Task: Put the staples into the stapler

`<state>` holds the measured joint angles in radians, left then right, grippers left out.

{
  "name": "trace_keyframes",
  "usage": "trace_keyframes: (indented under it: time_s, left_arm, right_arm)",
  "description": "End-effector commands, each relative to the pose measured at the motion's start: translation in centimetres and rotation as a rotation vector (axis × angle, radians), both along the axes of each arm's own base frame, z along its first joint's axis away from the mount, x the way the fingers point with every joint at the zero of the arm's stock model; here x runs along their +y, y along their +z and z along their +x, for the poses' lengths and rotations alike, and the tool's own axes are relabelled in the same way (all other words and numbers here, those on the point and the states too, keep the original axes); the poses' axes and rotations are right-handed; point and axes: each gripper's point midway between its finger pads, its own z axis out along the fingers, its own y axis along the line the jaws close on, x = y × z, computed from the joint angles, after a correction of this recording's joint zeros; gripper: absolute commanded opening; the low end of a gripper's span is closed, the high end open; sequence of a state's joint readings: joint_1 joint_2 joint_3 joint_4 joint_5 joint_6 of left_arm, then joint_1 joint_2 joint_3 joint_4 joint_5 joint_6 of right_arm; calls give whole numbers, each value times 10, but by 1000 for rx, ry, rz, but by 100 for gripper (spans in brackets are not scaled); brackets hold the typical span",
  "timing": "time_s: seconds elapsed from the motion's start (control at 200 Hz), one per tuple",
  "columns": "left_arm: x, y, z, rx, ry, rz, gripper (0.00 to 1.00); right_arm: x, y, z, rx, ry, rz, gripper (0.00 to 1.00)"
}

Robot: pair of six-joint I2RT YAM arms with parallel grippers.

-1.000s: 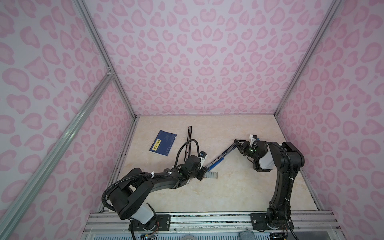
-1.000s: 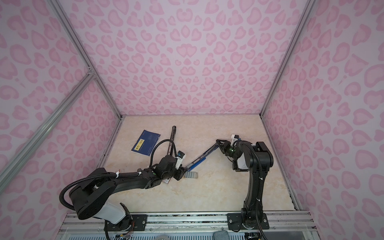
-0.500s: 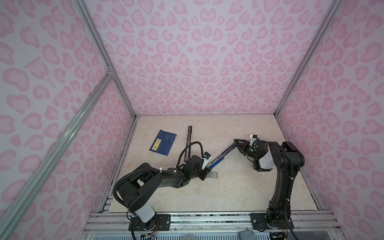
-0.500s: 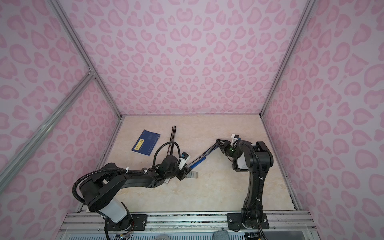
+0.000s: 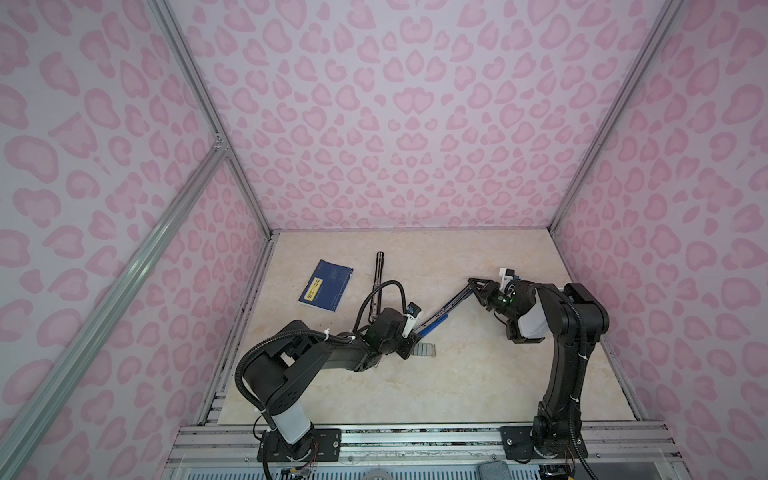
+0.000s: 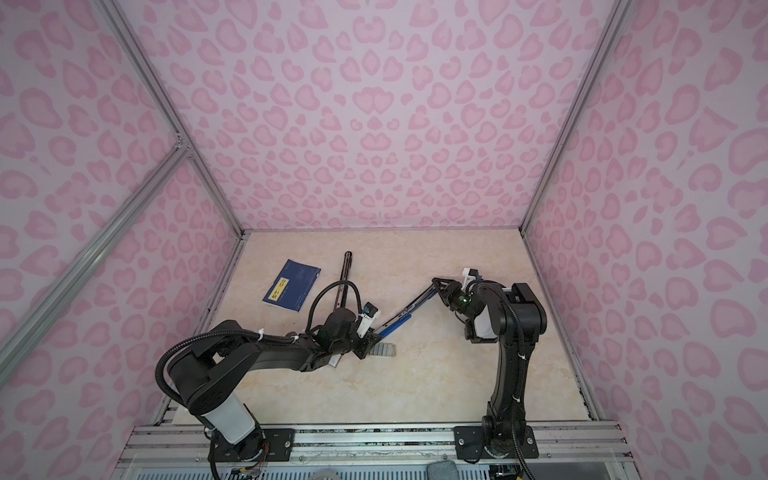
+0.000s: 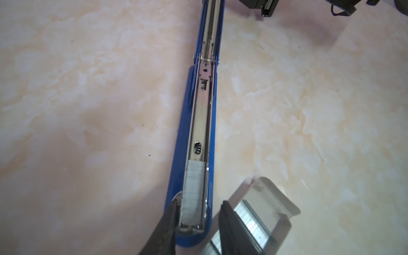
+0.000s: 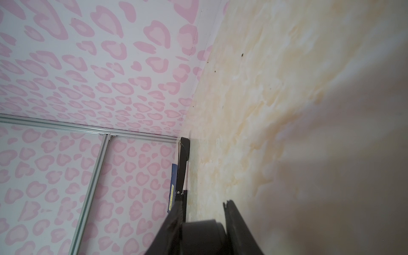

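The stapler [image 5: 438, 316] lies opened out on the marble-look table [image 5: 457, 395], its long axis slanting from near-left to far-right in both top views. The move ahead turns on its near-left end. In the left wrist view a strip of staples [image 7: 194, 189] lies lengthwise in the steel channel at that end, in line with it and directly between the tips of the left gripper [image 7: 199, 203]. The jaws are apart and astride the channel: one finger [image 7: 171, 220] is against its side, while a sliver of the blue base shows beside the other. Nothing is pinched, so the strip looks let go rather than held. I cannot tell whether it is bedded flat. The left arm is plainly the nearer one. The right gripper [image 5: 473, 286] is at the far-right end with its jaws clamped on the stapler's black end piece, which fills the gap between them in the right wrist view. My reading is that the loading step is almost done — what remains is to close the left jaws again at the channel, then draw them straight back off it and fold the top down. The main hazard is the tray of spare staples [image 7: 256, 218], which sits just beside the outer finger, on the near-right side of the stapler's head, where a sideways exit would nudge it. A blue booklet [image 5: 327, 285] and a black bar [image 5: 378, 270] lie to the far left — well clear.
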<state>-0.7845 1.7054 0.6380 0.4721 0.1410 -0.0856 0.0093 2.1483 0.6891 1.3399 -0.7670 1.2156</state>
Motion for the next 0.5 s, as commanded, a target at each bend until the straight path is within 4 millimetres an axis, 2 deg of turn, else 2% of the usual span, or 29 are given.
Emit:
trace_keyframes:
  time_s: [0.0, 0.285, 0.495]
  left_arm:
    - [-8, 7, 2, -14, -25, -32, 28]
    - [-11, 10, 4, -21, -32, -25, 16]
    - [-13, 17, 6, -29, -35, -34, 16]
  right_arm:
    - [2, 8, -2, -36, 10, 11, 32]
    - [2, 15, -3, -53, 10, -2, 32]
    - [2, 29, -9, -61, 10, -113, 30]
